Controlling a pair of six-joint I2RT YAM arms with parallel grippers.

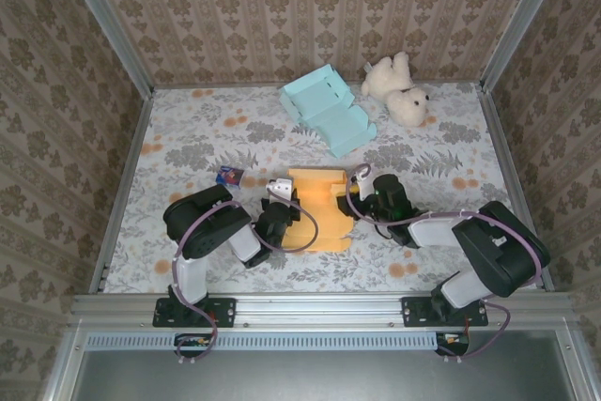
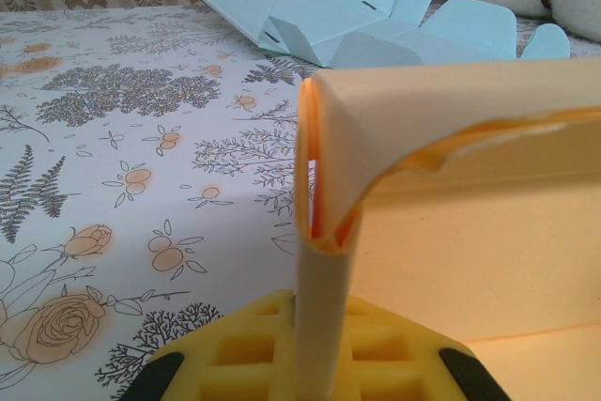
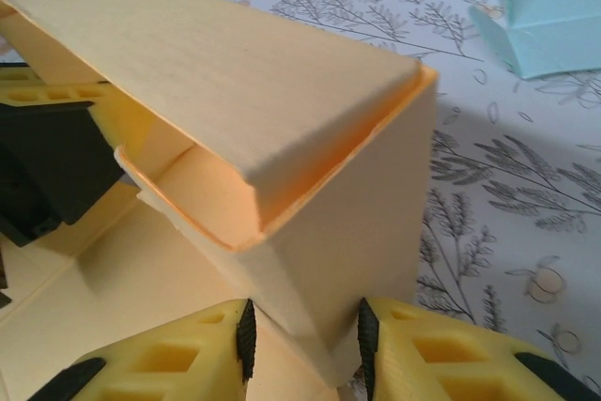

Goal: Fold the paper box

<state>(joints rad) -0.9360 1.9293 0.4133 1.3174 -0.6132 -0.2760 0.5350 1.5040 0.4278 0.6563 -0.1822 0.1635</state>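
The orange paper box point(image 1: 317, 211) lies at the table's near middle, partly folded, with my two grippers at its sides. My left gripper point(image 1: 282, 209) is on its left side. In the left wrist view its yellow fingers point(image 2: 235, 354) are shut on the upright edge of the box's side wall point(image 2: 324, 260), whose top flap point(image 2: 451, 110) curls over to the right. My right gripper point(image 1: 362, 196) is at the box's right side. In the right wrist view its black pads point(image 3: 246, 340) stand open on both sides of a raised corner of the box point(image 3: 338, 232), under a folded-over flap point(image 3: 235, 72).
A light blue unfolded box point(image 1: 329, 112) lies at the back middle, also the blue box point(image 2: 319, 7). A white teddy bear point(image 1: 399, 89) lies at the back right. A small dark card point(image 1: 230, 177) sits left of the orange box. Patterned walls enclose the floral table point(image 1: 188, 138).
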